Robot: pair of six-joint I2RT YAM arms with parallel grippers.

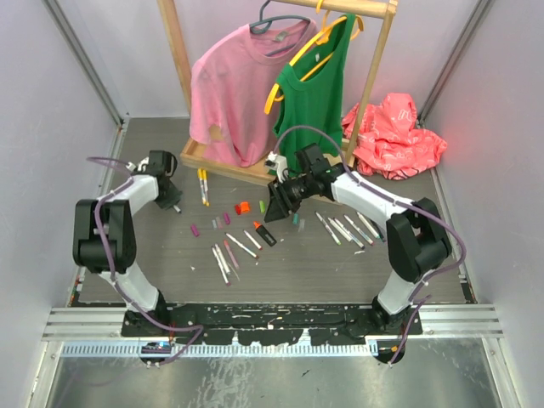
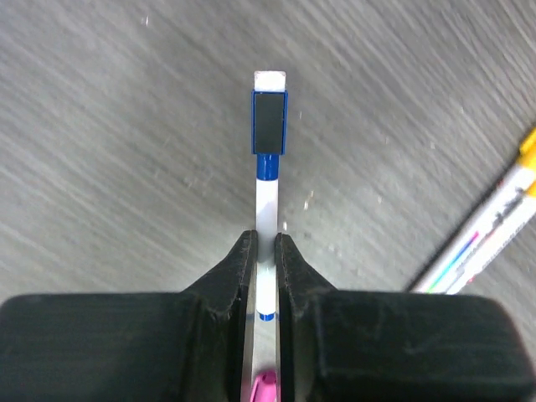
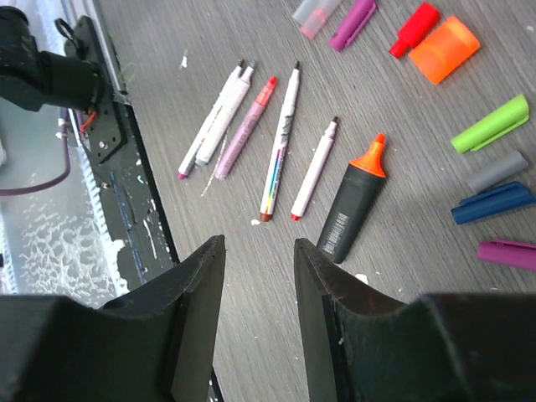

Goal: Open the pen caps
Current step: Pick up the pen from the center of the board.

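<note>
While low over table point(image 2: 100, 167), left gripper point(image 2: 266, 244) tight on blue-capped marker point(image 2: 267, 197).

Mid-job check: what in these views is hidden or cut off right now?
1. Left wrist: a pink bit beneath the marker is cut by the bottom edge.
2. Left wrist: two yellow-ended pens, cut by the right edge.
3. Right wrist: a purple cap, cut by the right edge.
4. Top view: the held marker, hidden but for a small white stub.
</note>
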